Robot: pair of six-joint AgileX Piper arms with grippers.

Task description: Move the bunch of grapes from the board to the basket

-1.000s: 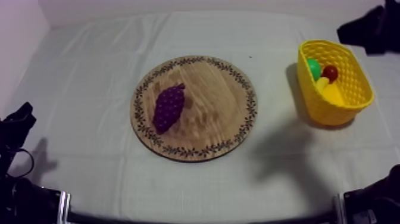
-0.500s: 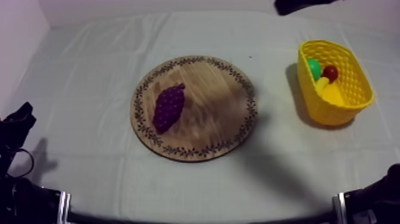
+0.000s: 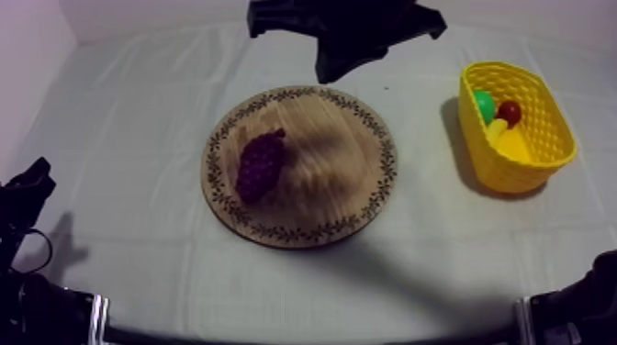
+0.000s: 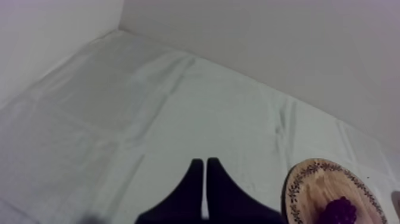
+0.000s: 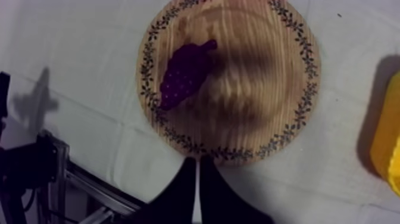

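Observation:
The purple bunch of grapes point(image 3: 261, 163) lies on the left half of the round wooden board point(image 3: 353, 161) in the middle of the table. My right gripper point(image 3: 328, 70) hangs high over the board's far edge, well above the grapes. Looking down from that wrist, the grapes point(image 5: 183, 74) lie on the board point(image 5: 262, 89), ahead of the shut, empty right gripper point(image 5: 197, 161). My left gripper point(image 3: 28, 183) rests at the table's left edge. In its own view the left gripper point(image 4: 205, 162) is shut on nothing, with the grapes point(image 4: 340, 211) off on the board point(image 4: 306, 190).
The yellow basket point(image 3: 544, 147) stands at the right side of the table, holding a green pear point(image 3: 483, 104), a small red fruit point(image 3: 510, 112) and a banana point(image 3: 510, 143). Its edge, the basket point(image 5: 390, 140), shows beside the board in the right wrist view. Open cloth surrounds the board.
My right arm has swung from the upper right, past the basket, leftward to above the board's far edge. Its shadow now falls on the board. The grapes and left arm are unmoved.

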